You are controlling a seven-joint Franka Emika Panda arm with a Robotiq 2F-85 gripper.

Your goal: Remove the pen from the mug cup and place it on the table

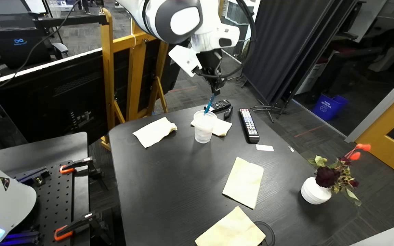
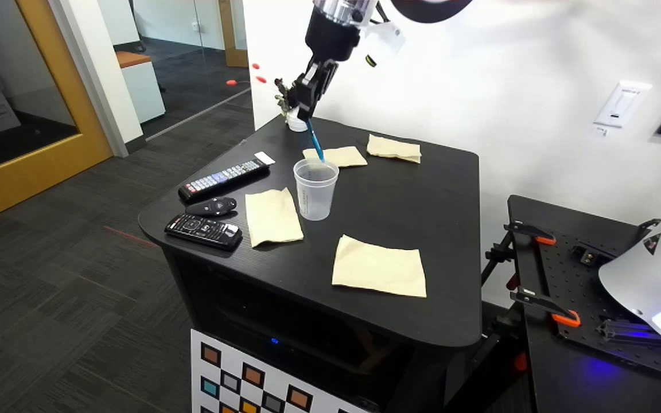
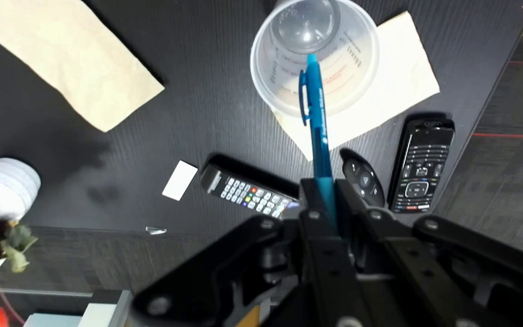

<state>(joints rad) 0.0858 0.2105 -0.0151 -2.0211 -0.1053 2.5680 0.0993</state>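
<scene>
The jaws are closed down on the pen (image 3: 318, 131), standing no farther apart than its thickness, and grip it at the end opposite the clip. They hang above the cup (image 1: 204, 127), and from them the pen slants down, clip end lowest, to the cup's mouth. In both exterior views that low end meets the line of the cup's rim; whether it dips inside or sits just over it, I cannot tell.

By my judgement, of 4 steps the grip is done and the lift out of the cup is done or all but done. Left are the carry away from the cup, then the laying down and release on the table (image 1: 162, 184). A little more height first would be prudent: a sideways move from here could catch the rim and tip the cup, which looks thin and light.

The cup stands upright on the table, with a pale napkin (image 1: 221, 127) just beside it and 3 more napkins (image 1: 243, 182) farther from it. Out past the cup on the near napkin's side lie 3 black remotes (image 1: 249, 125). The white vase (image 1: 315, 191) of flowers (image 1: 327, 176) is well apart from the cup.
</scene>
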